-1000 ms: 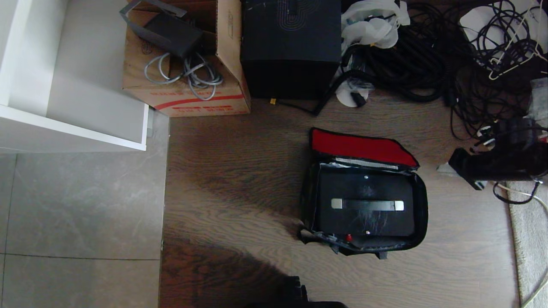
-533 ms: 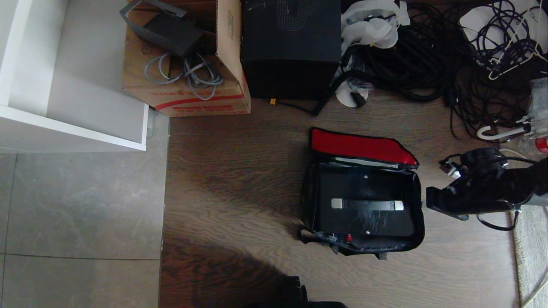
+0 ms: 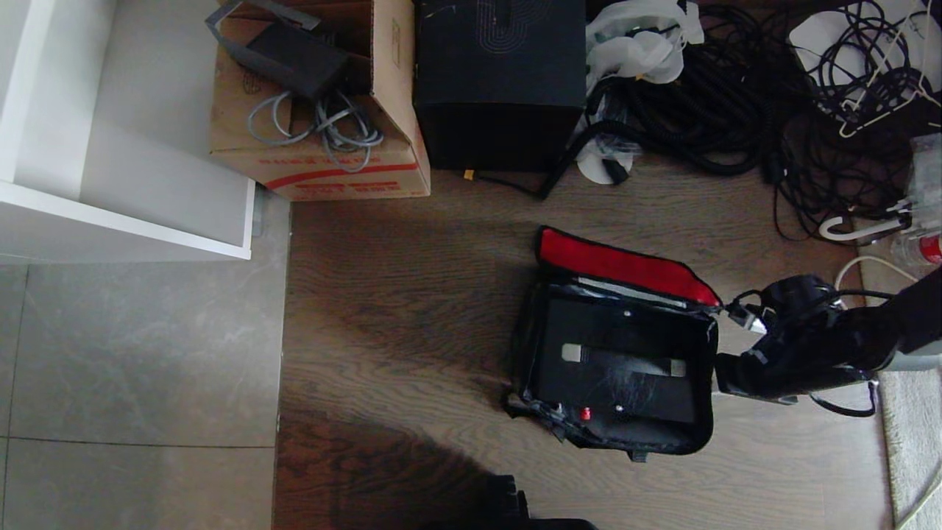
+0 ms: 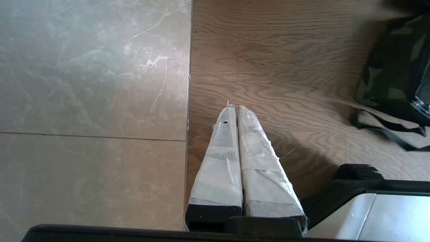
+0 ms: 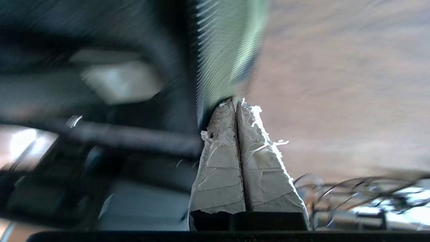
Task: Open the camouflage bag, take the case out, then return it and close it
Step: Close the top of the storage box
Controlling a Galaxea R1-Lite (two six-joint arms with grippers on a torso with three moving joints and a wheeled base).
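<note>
The camouflage bag [image 3: 521, 353] lies open on the wood floor, its red inner flap [image 3: 618, 263] folded back. The black case [image 3: 625, 390] lies flat inside it, and its handle [image 3: 622, 358] with silver ends faces up. My right gripper [image 3: 723, 381] is shut and empty, pointing steeply down, its tips against the bag's right wall. In the right wrist view the taped fingers [image 5: 236, 102] are pressed together at the bag's blurred green edge [image 5: 231, 50]. My left gripper [image 4: 235, 107] hangs parked and shut over the floor, well left of the bag [image 4: 389, 74].
Behind the bag stand a cardboard box [image 3: 316, 103] with cables, a tall black box [image 3: 500, 81] and a tangle of black cables [image 3: 736, 96]. A white shelf unit [image 3: 125, 147] is at the far left, and a rug edge [image 3: 912, 412] is at the right.
My right arm swung in from the right and pressed against the bag's right side. The bag, with the case in it, slid and turned a little to the left.
</note>
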